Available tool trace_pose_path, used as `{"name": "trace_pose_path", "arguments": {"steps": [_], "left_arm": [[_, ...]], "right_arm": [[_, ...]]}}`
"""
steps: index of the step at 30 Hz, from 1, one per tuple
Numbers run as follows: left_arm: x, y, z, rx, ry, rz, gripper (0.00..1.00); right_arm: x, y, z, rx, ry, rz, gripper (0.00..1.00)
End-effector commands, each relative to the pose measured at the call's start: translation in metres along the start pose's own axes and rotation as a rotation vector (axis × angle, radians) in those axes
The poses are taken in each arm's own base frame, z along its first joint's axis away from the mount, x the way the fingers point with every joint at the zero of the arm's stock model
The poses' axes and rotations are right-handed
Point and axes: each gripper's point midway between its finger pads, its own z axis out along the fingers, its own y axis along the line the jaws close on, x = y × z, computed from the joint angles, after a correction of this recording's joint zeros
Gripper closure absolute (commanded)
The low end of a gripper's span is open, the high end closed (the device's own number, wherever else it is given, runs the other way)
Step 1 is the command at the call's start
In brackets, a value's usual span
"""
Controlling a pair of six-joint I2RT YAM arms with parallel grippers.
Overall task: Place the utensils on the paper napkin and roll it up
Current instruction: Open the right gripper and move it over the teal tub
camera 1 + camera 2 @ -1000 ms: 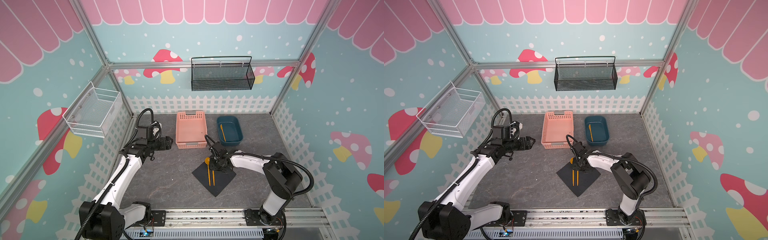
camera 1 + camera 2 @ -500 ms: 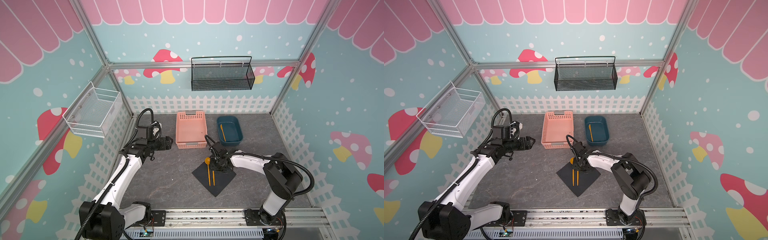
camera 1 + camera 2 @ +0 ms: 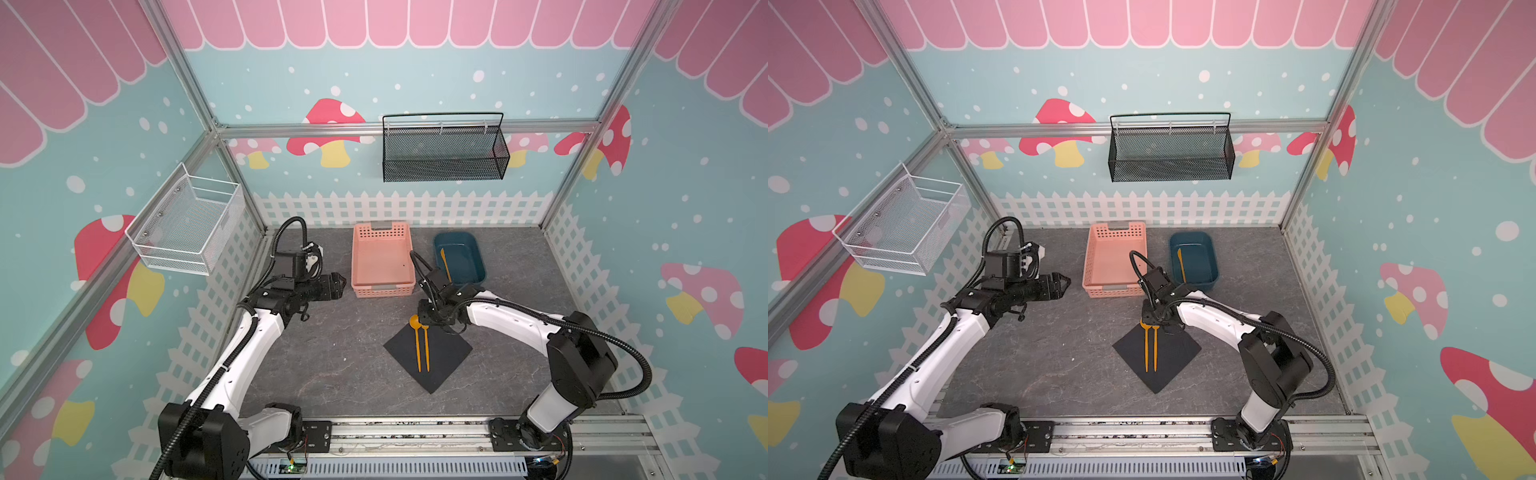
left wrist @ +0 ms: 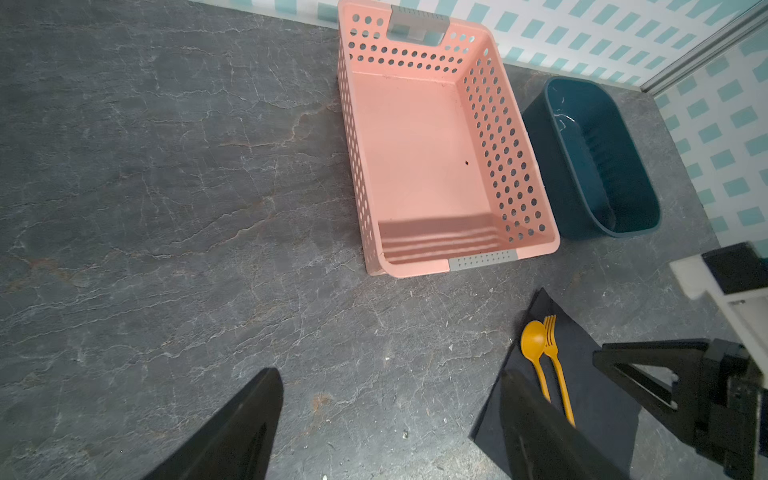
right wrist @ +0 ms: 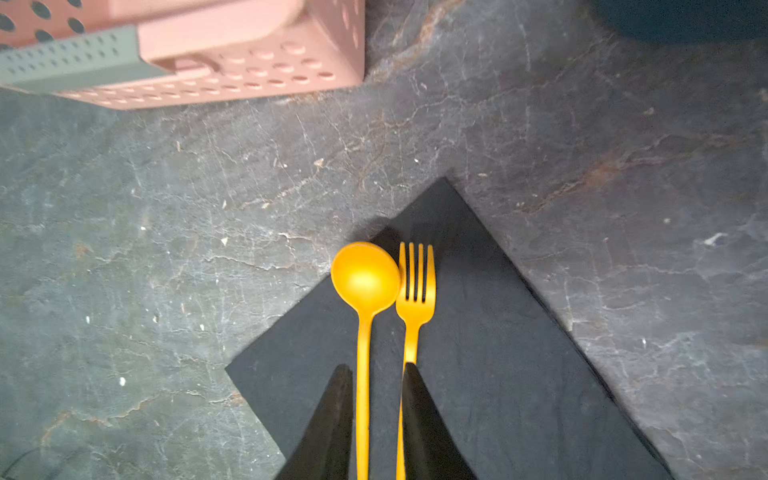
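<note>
The black paper napkin (image 3: 442,359) lies as a diamond on the grey table. An orange-yellow spoon (image 5: 365,276) and fork (image 5: 416,286) rest side by side on it, and the spoon's bowl hangs over the napkin's edge. My right gripper (image 5: 376,370) hovers low over their handles, open a little. The spoon handle runs under the gap between its fingertips and the fork handle passes under one fingertip. The knife (image 3: 444,262) lies in the dark blue tub (image 3: 478,266). My left gripper (image 3: 338,284) stands wide open and empty above the table, left of the pink basket.
The pink basket (image 3: 382,291) stands empty behind the napkin, with the blue tub to its right. A white wire basket (image 3: 187,224) hangs on the left wall. A black mesh basket (image 3: 442,151) hangs on the back wall. A white picket fence (image 3: 399,208) edges the table.
My right gripper's jaws have parted a little above the spoon handle. It has risen a little, and my left arm stays where it was.
</note>
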Motion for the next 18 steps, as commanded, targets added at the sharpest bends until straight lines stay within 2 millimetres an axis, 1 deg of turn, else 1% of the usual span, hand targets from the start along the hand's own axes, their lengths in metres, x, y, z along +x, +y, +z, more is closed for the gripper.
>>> {"name": "trace_pose_path", "arguments": {"steps": [1, 6, 10, 14, 18], "left_arm": [[0.001, 0.001, 0.001, 0.002, -0.003, -0.002, 0.16], [0.001, 0.001, 0.001, 0.003, -0.005, -0.002, 0.16], [0.0, 0.002, 0.0, -0.001, -0.008, -0.001, 0.16], [0.0, 0.002, 0.0, -0.004, -0.01, 0.001, 0.16], [0.0, 0.002, 0.001, -0.003, -0.006, -0.001, 0.16]], "right_arm": [[-0.019, -0.01, -0.014, 0.037, -0.034, -0.02, 0.76], [-0.047, -0.023, -0.022, 0.055, -0.067, -0.028, 0.76], [-0.071, -0.04, -0.026, 0.067, -0.086, -0.023, 0.76], [-0.093, -0.059, -0.027, 0.082, -0.097, -0.021, 0.76], [-0.113, -0.072, -0.024, 0.095, -0.099, -0.037, 0.76]]}}
